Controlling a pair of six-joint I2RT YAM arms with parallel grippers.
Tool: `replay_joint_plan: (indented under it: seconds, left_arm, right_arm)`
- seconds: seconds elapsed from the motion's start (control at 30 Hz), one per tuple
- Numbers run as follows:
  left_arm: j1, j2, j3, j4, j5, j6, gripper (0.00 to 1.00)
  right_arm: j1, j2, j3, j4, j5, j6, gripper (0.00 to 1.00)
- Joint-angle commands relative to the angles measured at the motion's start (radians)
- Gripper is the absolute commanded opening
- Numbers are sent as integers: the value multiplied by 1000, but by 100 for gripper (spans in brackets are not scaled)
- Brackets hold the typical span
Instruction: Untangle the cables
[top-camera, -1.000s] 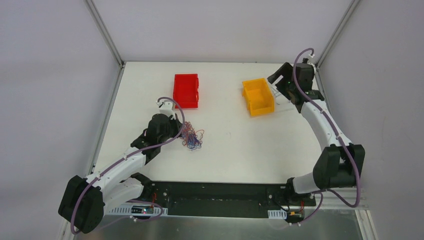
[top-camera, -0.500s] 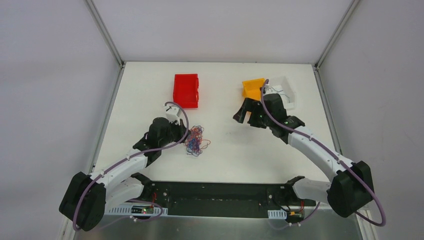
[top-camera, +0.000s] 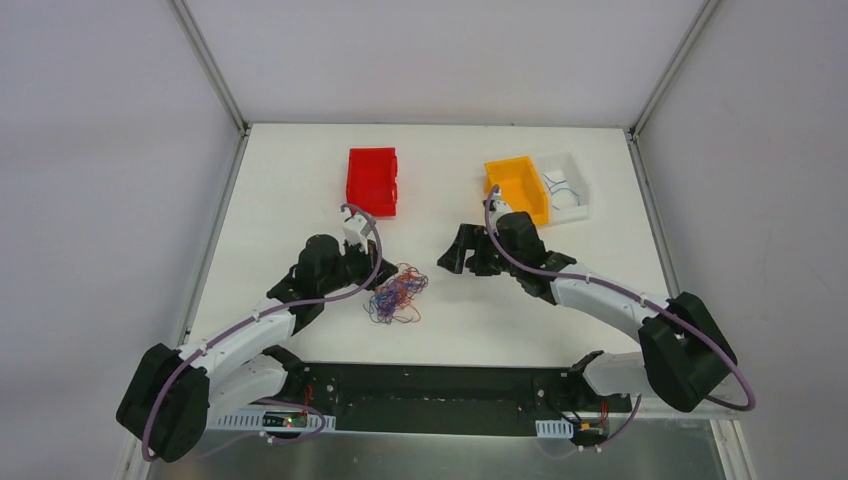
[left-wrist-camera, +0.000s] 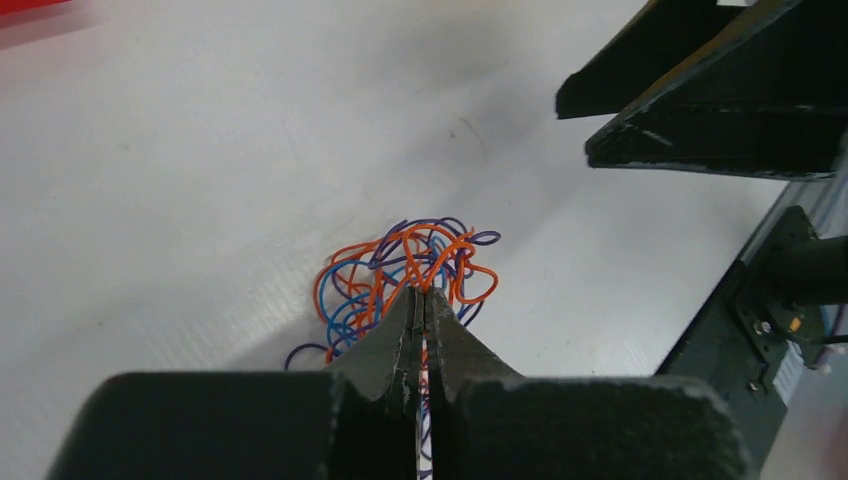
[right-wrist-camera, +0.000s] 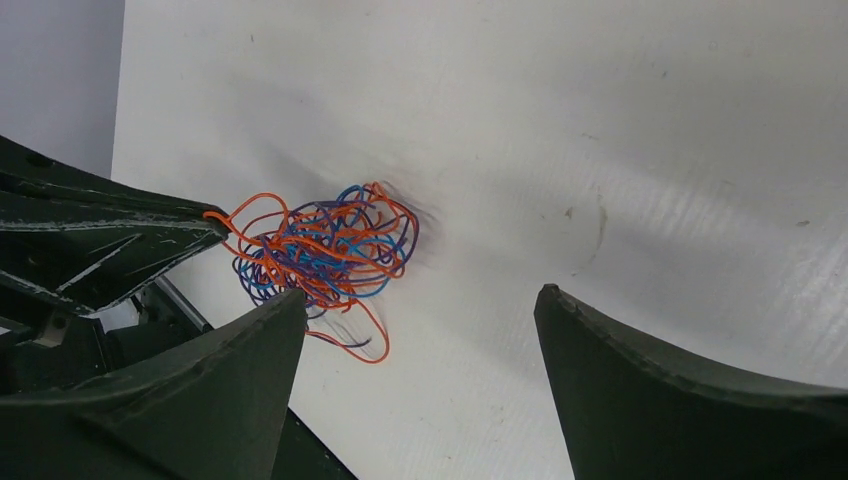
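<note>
The cables (top-camera: 397, 296) are a small knot of thin orange, blue and purple wires lying on the white table. My left gripper (top-camera: 374, 277) is at the knot's left edge. In the left wrist view the gripper (left-wrist-camera: 422, 293) is shut on strands of the knot (left-wrist-camera: 400, 262). My right gripper (top-camera: 452, 266) is open and empty, a little to the right of the knot. In the right wrist view the gripper (right-wrist-camera: 420, 296) has its jaws wide apart above bare table. The knot (right-wrist-camera: 322, 245) lies beyond its left finger, and the left gripper's tip (right-wrist-camera: 212, 235) touches the knot.
A red bin (top-camera: 372, 181) stands at the back centre-left. An orange bin (top-camera: 517, 188) and a clear bin (top-camera: 566, 187) holding a blue wire stand at the back right. The black base rail (top-camera: 440, 385) runs along the near edge.
My right arm has swung from the back-right bins to the table's middle and now faces the knot. My left gripper has dragged the knot slightly right and nearer.
</note>
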Motion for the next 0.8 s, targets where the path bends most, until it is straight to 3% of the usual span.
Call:
replay_joint_plan:
  seconds: [0.0, 0.13, 0.27, 0.43, 0.53, 0.57, 0.6, 0.67, 0.7, 0.77]
  left_arm:
    - [-38, 35, 123, 2, 118, -49, 0]
    - [-124, 83, 214, -14, 118, -103, 0]
    - [-132, 158, 326, -71, 205, -144, 0]
    - [-132, 190, 405, -238, 50, -94, 0]
    - [-132, 221, 445, -312, 23, -63, 11]
    - [-132, 229, 455, -328, 21, -60, 20]
    - [-132, 234, 458, -338, 17, -66, 41]
    - [-132, 225, 448, -345, -4, -86, 93]
    - [-132, 213, 439, -346, -12, -96, 98]
    - [-132, 180, 420, -365, -38, -101, 99]
  right_arm:
    - [9, -15, -34, 137, 24, -44, 88]
    - [9, -59, -119, 235, 91, -55, 87]
    - [10, -107, -165, 263, 85, -58, 86]
    - [9, -187, -243, 306, 115, -45, 85]
    - [9, -221, -259, 303, 153, -42, 85]
    - [9, -226, -261, 303, 160, -40, 85]
    - [10, -229, -262, 304, 165, -38, 85]
    - [9, -227, -262, 304, 175, -32, 84]
    - [9, -224, -261, 304, 179, -29, 84]
    - [10, -219, -256, 304, 177, -27, 85]
